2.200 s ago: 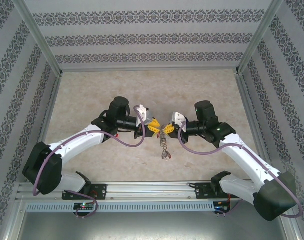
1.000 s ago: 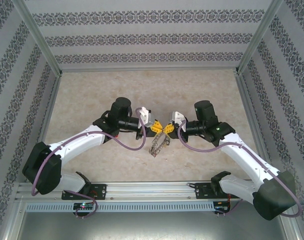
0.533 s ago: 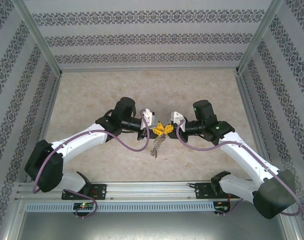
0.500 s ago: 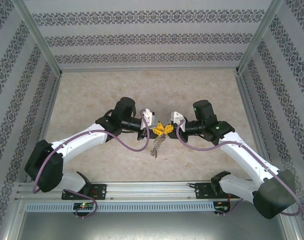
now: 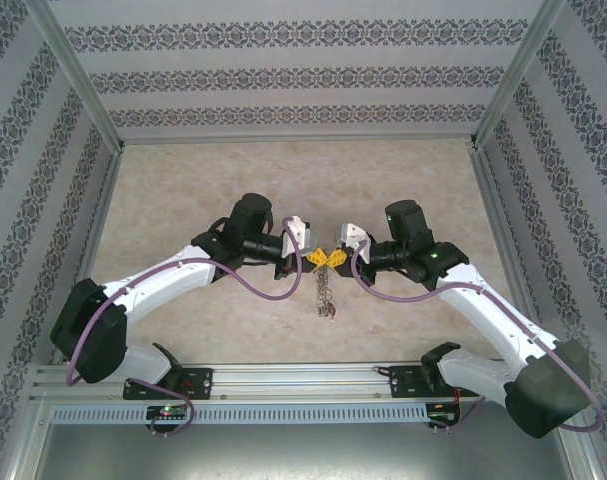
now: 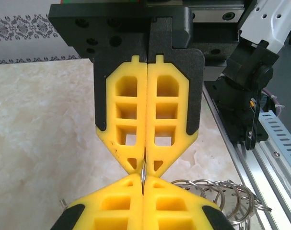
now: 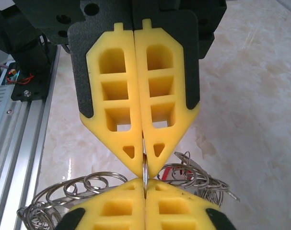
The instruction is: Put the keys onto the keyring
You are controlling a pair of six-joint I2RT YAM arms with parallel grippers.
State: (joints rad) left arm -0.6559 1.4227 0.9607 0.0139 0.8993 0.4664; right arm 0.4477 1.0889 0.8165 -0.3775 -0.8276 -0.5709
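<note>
Over the middle of the table (image 5: 183, 190) we see the left gripper (image 5: 312, 258) reaching in from 9 o'clock, its yellow fingers (image 6: 128, 120) clenched on a thin wire loop of the keyring (image 5: 326, 292). The ring's tangle of loops dangles from the pinch towards 6 o'clock. The right gripper (image 5: 335, 258) meets it tip to tip from 3 o'clock, likewise pinching a loop.

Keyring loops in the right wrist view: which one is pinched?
The upright loop clamped by right pincer and left pincer; other loops hang loose.
</note>
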